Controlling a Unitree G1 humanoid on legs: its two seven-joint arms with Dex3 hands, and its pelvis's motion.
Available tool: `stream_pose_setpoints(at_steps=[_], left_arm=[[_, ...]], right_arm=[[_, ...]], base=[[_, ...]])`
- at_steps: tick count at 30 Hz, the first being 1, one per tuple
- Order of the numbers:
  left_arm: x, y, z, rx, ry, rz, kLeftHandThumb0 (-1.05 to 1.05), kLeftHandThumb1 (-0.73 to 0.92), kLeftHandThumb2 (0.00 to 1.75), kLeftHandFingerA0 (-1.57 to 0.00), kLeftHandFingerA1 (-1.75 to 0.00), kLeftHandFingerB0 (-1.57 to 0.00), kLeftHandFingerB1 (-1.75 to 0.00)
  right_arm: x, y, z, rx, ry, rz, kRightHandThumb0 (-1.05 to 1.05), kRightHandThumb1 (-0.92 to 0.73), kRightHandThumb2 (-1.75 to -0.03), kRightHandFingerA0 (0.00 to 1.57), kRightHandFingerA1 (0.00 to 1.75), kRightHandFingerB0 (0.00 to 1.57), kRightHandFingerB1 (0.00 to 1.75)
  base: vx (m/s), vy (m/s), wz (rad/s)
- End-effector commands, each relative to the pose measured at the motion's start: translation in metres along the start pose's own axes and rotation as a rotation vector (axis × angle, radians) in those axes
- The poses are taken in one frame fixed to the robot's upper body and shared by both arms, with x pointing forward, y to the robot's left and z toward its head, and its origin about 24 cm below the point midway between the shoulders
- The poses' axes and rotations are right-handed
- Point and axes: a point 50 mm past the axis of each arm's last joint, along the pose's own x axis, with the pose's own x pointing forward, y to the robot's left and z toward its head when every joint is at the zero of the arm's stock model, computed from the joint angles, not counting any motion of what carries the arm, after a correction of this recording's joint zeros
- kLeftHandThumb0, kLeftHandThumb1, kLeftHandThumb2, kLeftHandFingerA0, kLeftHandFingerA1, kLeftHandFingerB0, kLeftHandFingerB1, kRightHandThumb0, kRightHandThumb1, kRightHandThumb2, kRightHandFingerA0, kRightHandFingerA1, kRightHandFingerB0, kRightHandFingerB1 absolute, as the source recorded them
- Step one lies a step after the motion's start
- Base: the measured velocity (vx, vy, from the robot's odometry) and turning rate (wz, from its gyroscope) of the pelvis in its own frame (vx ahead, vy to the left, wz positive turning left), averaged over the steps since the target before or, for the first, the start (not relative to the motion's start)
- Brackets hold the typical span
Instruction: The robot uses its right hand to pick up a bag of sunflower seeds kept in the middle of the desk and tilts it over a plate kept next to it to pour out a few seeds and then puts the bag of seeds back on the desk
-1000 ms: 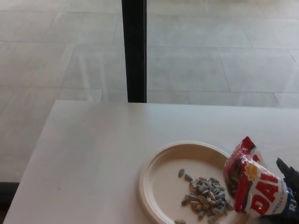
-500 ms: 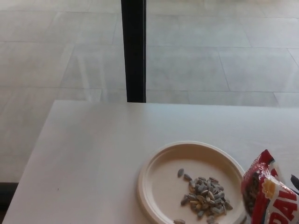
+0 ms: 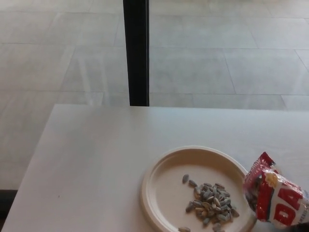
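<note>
The red and white bag of sunflower seeds point(image 3: 279, 199) is at the lower right of the head view, tilted, with its open mouth facing left at the right rim of the cream plate point(image 3: 164, 166). A pile of grey seeds point(image 3: 210, 198) lies in the plate's right half, and one stray seed rests on its front rim. Only a dark sliver of my right hand point(image 3: 300, 226) shows under the bag at the bottom right corner, and its grip is hidden. My left hand does not show.
The plate stands on a white desk point(image 3: 96, 159), whose far edge and left edge are in view. Beyond the desk is a pale tiled floor with a black upright post point(image 3: 136, 53) behind the far edge.
The bag's mouth has drawn back to the right, from over the seed pile to the plate's right rim. My right hand, which showed beside the bag, has slipped almost out of the picture.
</note>
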Motion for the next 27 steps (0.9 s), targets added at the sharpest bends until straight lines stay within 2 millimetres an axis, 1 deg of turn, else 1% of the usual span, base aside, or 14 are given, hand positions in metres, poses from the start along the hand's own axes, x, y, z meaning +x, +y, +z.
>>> stream_pose_setpoints(at_steps=[1,5,6,7,12,13,17,18,19,20,24,25,26,27], left_arm=[[-0.001,0.004,0.000,0.005,0.003,0.010,-0.84,0.84,0.66,-0.50,-0.53,-0.42,-0.36],[-0.001,0.004,-0.001,-0.001,-0.001,0.011,-0.86,0.83,0.65,-0.48,-0.52,-0.42,-0.36],[-0.002,0.003,-0.004,0.004,0.002,0.007,-0.84,0.63,1.07,-0.43,-0.60,-0.34,-0.49],[-0.002,0.003,-0.003,0.003,0.002,0.007,-0.86,0.82,0.65,-0.48,-0.52,-0.42,-0.36],[-0.001,0.003,-0.001,0.013,-0.005,0.006,-0.83,0.84,0.66,-0.49,-0.54,-0.42,-0.36],[-0.001,0.003,-0.001,0.010,-0.007,0.005,-0.85,0.84,0.66,-0.50,-0.55,-0.42,-0.37],[-0.001,0.004,0.000,0.016,-0.002,0.013,-0.83,0.85,0.66,-0.51,-0.55,-0.43,-0.37],[-0.001,0.004,0.000,0.021,-0.004,0.009,-0.85,0.68,1.09,-0.49,-0.64,-0.36,-0.50],[-0.001,0.004,0.000,0.021,-0.004,0.009,-0.85,0.68,1.09,-0.49,-0.64,-0.36,-0.50],[-0.002,0.005,0.000,0.027,-0.004,0.008,-0.84,0.85,0.66,-0.49,-0.54,-0.43,-0.37],[-0.001,0.005,0.001,0.013,-0.007,0.011,-0.84,0.85,0.66,-0.51,-0.55,-0.43,-0.37],[-0.001,0.004,0.001,-0.008,-0.007,0.010,-0.81,0.65,1.06,-0.43,-0.62,-0.37,-0.52],[-0.001,0.004,0.001,-0.006,-0.005,0.012,-0.84,0.84,0.65,-0.48,-0.53,-0.42,-0.37],[-0.001,0.004,0.001,-0.006,-0.005,0.012,-0.84,0.84,0.65,-0.48,-0.53,-0.42,-0.37]], right_arm=[[0.011,-0.004,0.005,0.034,0.040,-0.073,-1.02,-0.67,-0.64,0.00,0.00,0.00,0.00],[0.024,-0.008,0.017,0.014,0.048,-0.110,-1.04,-0.66,-0.61,0.00,0.00,0.00,0.00],[0.026,-0.011,0.019,0.008,0.047,-0.119,-1.03,-0.66,-0.61,0.00,0.00,0.00,0.00],[0.028,-0.012,0.021,0.002,0.044,-0.126,-1.02,-0.66,-0.61,0.00,0.00,0.00,0.00],[0.035,-0.021,0.030,-0.019,0.031,-0.154,-0.92,-0.60,-0.71,0.00,0.00,0.00,0.00],[0.032,-0.022,0.026,-0.036,0.039,-0.153,-1.05,-0.60,-0.96,0.00,0.21,0.00,0.00],[0.023,-0.025,0.014,-0.046,0.075,-0.144,-1.05,-0.60,-0.97,0.00,0.20,0.00,0.00],[0.021,-0.027,0.012,-0.053,0.084,-0.141,-0.98,-0.64,-0.59,0.00,0.00,0.00,0.00],[0.021,-0.027,0.012,-0.053,0.084,-0.140,-0.98,-0.64,-0.59,0.00,0.00,0.00,0.00],[0.017,-0.028,0.009,-0.065,0.091,-0.133,-0.94,-0.62,-0.69,0.00,0.00,0.00,0.00],[0.008,-0.034,0.004,-0.081,0.086,-0.122,-0.97,-0.53,-0.78,0.00,0.00,0.00,0.00],[0.000,-0.041,0.002,-0.087,0.052,-0.098,-0.97,-0.65,-0.60,0.00,0.00,0.00,0.00],[-0.004,-0.042,0.001,-0.087,0.049,-0.091,-0.99,-0.54,-0.78,0.00,0.00,0.00,0.00],[-0.004,-0.043,0.001,-0.087,0.048,-0.089,-0.99,-0.54,-0.78,0.00,0.00,0.00,0.00]], base=[[0.00,0.000,0.00],[0.00,0.000,0.00],[0.00,0.000,0.00],[0.00,0.000,0.00],[0.00,0.000,0.00],[0.00,0.000,0.00],[0.00,0.000,0.00],[0.00,0.000,0.00],[0.00,0.000,0.00],[0.00,0.000,0.00],[0.00,0.000,0.00],[0.00,0.000,0.00],[0.00,0.000,0.00],[0.00,0.000,0.00]])
